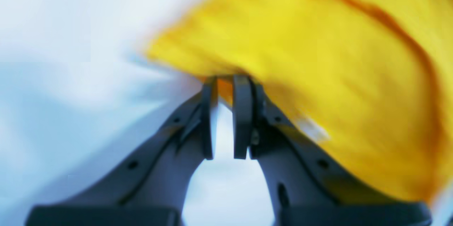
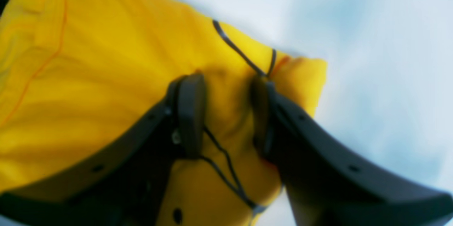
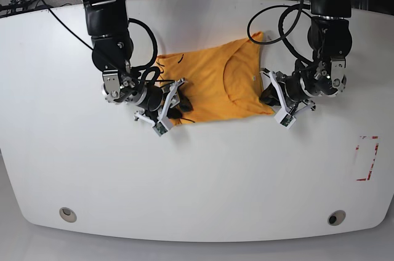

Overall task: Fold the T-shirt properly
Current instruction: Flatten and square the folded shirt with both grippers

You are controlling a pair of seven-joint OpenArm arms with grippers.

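Orange-yellow cotton, one single T-shirt (image 3: 215,85), is lying partly folded on the white table (image 3: 197,168), up in the far middle of the base view, and two arms are working it, one at each end. One garment, two grippers, that's the whole count on the cloth.

Left of the middle of the base view the right gripper (image 2: 226,113) is sitting on the shirt's corner, its two dark pads straddling a bunched ridge of fabric and pinching it; thin dark printed lines are running across the cloth right at the fingertips. Over on the other side the left gripper (image 1: 226,116) is clamping down on the very edge of the shirt, a sliver of orange fabric caught at the tips of its nearly closed pads, with the rest of the cloth spreading away blurred.

A tiny white tag (image 3: 258,77) is showing inside the collar, too small to read. Near the table's right edge a red-outlined rectangle (image 3: 365,158) is marked, and two round fittings (image 3: 68,214) are sitting along the near rim.
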